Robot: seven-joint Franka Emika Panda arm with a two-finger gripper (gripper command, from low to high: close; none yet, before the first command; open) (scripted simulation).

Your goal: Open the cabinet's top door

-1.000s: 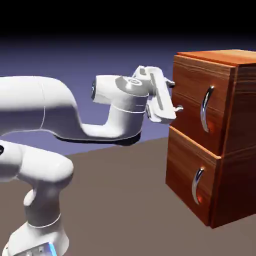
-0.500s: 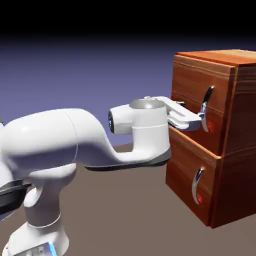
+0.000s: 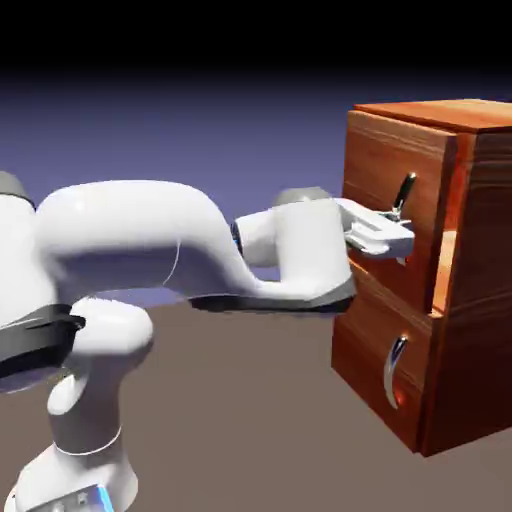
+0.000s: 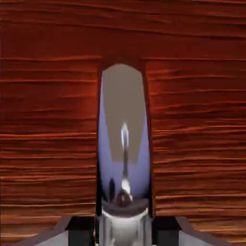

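Swinging slightly open, the top door (image 3: 395,180) is now showing a gap toward 3 o'clock in the exterior view. I'm keeping the gripper (image 3: 400,240) closed on its silver handle (image 3: 404,190). Cabinet (image 3: 480,270) is standing at 3 o'clock; lower panel (image 3: 378,350) is sitting flush at 6 o'clock from the door.

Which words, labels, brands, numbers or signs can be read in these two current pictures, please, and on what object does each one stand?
There are none that can be read.
The robot base carries small marks beside a blue strip, too small and blurred to make out.
The top door and its handle show no writing.
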